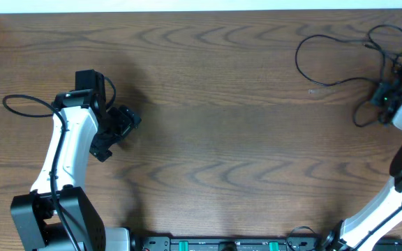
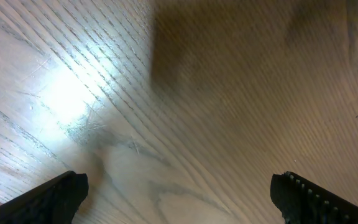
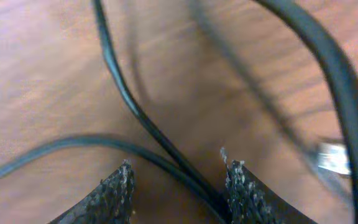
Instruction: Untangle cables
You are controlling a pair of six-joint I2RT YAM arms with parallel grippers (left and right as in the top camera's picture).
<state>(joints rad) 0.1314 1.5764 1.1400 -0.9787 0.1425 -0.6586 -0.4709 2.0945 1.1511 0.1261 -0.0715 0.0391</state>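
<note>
The cables (image 1: 298, 61) are thin black cords lying in loose loops at the table's far right corner. My right gripper (image 1: 384, 97) sits down on that bundle. In the right wrist view its fingers stand partly apart around (image 3: 178, 177), and two black strands (image 3: 120, 87) run between them, close against the right finger (image 3: 244, 193). Another black cord (image 3: 334, 68) curves past on the right, with a small silver plug (image 3: 331, 158) beside it. My left gripper (image 1: 119, 131) hovers over bare wood at the left, open wide (image 2: 179, 199) with nothing between its fingers.
The wooden table (image 1: 215, 132) stretches between the arms. A black lead (image 1: 19, 104) loops off the left arm's side. The table's back edge meets a white wall (image 1: 201, 5). The arms' bases (image 1: 222, 244) line the front edge.
</note>
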